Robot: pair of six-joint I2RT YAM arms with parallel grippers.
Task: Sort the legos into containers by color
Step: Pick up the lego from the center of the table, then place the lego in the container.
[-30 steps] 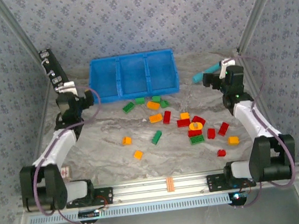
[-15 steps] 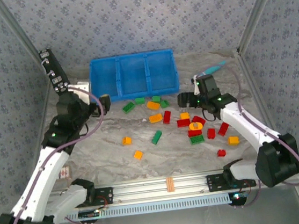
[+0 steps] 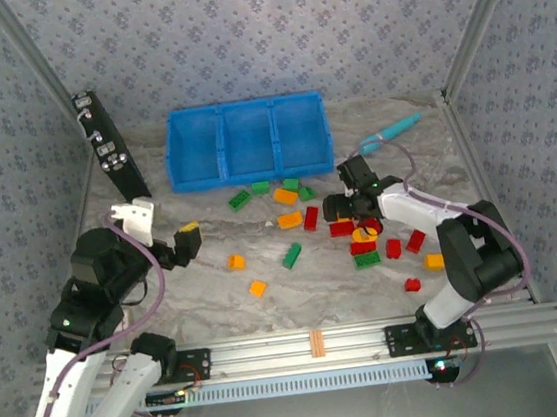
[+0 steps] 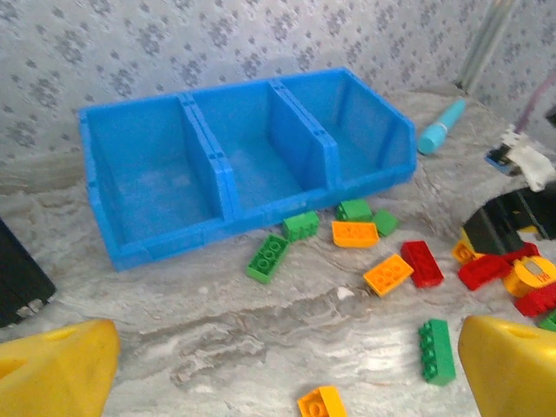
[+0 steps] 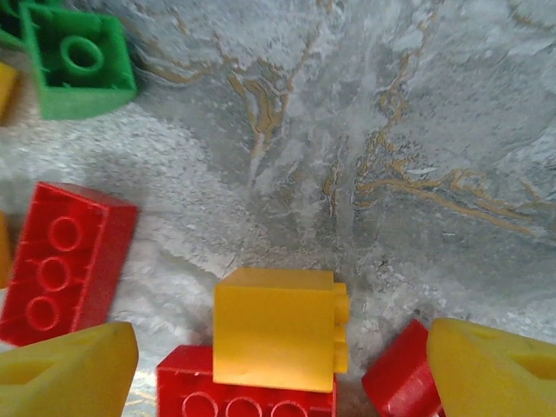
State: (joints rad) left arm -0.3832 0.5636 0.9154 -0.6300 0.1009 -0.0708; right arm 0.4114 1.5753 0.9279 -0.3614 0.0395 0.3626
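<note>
At the left of the frame, the left gripper [image 3: 184, 242] hangs over the desk [image 3: 218, 296], fingers released and empty. The blue containers [image 3: 252, 176] sit upper centre, with the legos [image 3: 292, 255] loose below. Right of centre, the right gripper [image 5: 274, 352] straddles a yellow brick [image 5: 274, 321], fingers spread and apparently lined up to pinch it.

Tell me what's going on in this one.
Two arms are sorting legos by color into a blue bin, and nothing is sorted yet: its three compartments are empty and the bricks lie scattered on the table. The right tool is down in the red and yellow cluster, jaws open on either side of a yellow brick without gripping it. The left tool hovers open over the table's left side, holding nothing.
</note>
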